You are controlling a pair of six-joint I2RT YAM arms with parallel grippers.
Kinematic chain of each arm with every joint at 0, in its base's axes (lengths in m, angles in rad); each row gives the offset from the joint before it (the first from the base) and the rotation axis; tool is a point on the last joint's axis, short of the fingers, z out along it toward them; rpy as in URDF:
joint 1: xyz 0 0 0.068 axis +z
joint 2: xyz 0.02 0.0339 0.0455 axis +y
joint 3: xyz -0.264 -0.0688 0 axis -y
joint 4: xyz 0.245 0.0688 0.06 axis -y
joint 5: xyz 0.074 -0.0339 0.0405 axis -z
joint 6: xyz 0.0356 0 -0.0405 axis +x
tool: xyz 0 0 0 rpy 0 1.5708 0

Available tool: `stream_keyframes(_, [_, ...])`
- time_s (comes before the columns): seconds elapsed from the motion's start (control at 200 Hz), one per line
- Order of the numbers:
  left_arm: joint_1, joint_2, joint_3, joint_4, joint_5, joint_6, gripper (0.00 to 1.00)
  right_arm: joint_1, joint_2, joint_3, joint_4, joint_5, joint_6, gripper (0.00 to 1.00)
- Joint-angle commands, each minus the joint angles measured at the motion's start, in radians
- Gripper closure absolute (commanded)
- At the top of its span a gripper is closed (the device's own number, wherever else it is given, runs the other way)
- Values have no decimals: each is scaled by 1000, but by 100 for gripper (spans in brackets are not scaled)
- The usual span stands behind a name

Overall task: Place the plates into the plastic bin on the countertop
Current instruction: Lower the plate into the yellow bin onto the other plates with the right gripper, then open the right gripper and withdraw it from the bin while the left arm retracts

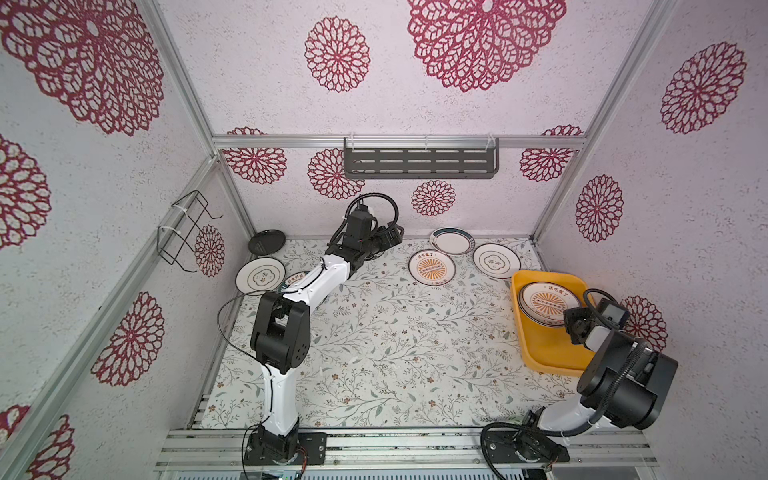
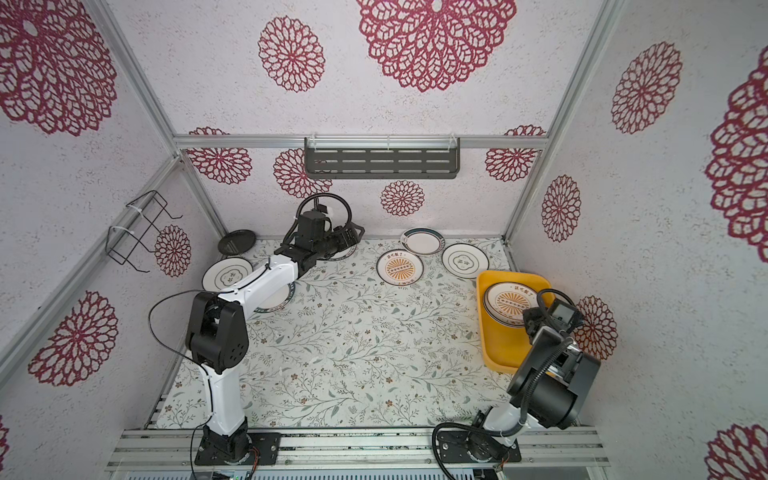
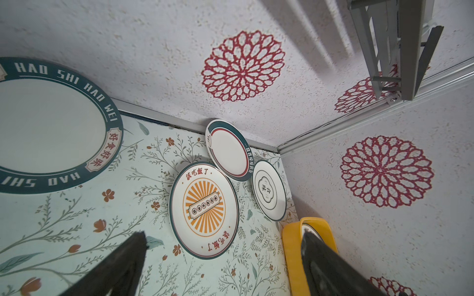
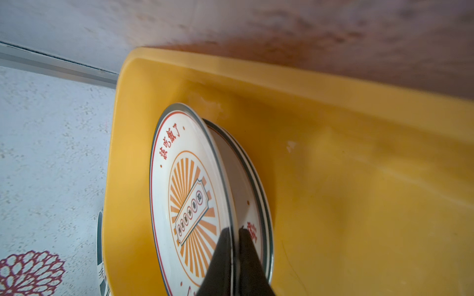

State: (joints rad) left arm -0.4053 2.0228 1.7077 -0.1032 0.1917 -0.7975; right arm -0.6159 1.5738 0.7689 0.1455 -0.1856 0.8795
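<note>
Multiple plates stacked in bin: right-wrist and both top views; right gripper clamps upper plate; left gripper gapes.

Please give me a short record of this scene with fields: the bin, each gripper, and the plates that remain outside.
bin: yellow bin holds the top sunburst plate, tilted over a lower plate
right gripper: shut on the top plate's rim
left gripper: open, empty
outside the bin: at least six plates on the countertop, including one black plate
</note>
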Motion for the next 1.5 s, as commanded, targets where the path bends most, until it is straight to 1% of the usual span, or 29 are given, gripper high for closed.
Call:
stream_keyframes(0.0, [10,-1,25,-9,-2,1,3,22,21,56,-38,-7,-47,84])
stream_keyframes(0.06, [12,-3,21,-9,-1,2,3,29,29,72,-71,-2,-66,76])
stream_keyframes(0.08, [14,-6,20,-9,1,1,3,31,29,78,-82,1,-70,72])
stream_keyframes(0.205, [16,-18,2,-10,5,3,3,38,14,78,-105,15,-73,61])
stream_keyframes(0.29, [20,-31,-14,-1,22,2,3,46,1,89,-136,34,-86,49])
stream_keyframes(0.39, [20,-49,-47,8,27,6,3,67,-18,115,-190,68,-109,37])
stream_keyframes(0.41, [20,-88,-54,8,27,9,3,70,-23,117,-196,70,-111,35])
stream_keyframes(0.47, [23,-111,-78,15,43,21,3,76,-37,123,-217,80,-111,29])
stream_keyframes(0.525, [24,-132,-98,15,56,29,3,83,-48,141,-270,109,-111,21])
stream_keyframes(0.751, [32,-247,-214,10,57,41,3,111,-135,163,-393,183,-141,2])
stream_keyframes(0.946, [53,-389,-347,-23,40,38,3,129,-256,136,-449,169,-134,1])
stream_keyframes(1.176, [113,-583,-514,-110,-8,22,3,242,-405,121,-529,173,-130,1])
stream_keyframes(1.331, [162,-730,-635,-168,-38,1,3,370,-482,119,-591,187,-100,1])
stream_keyframes(1.381, [188,-771,-670,-194,-33,-14,3,413,-500,116,-603,188,-87,1])
stream_keyframes(1.496, [250,-858,-746,-242,4,-54,3,553,-532,103,-610,224,-49,1])
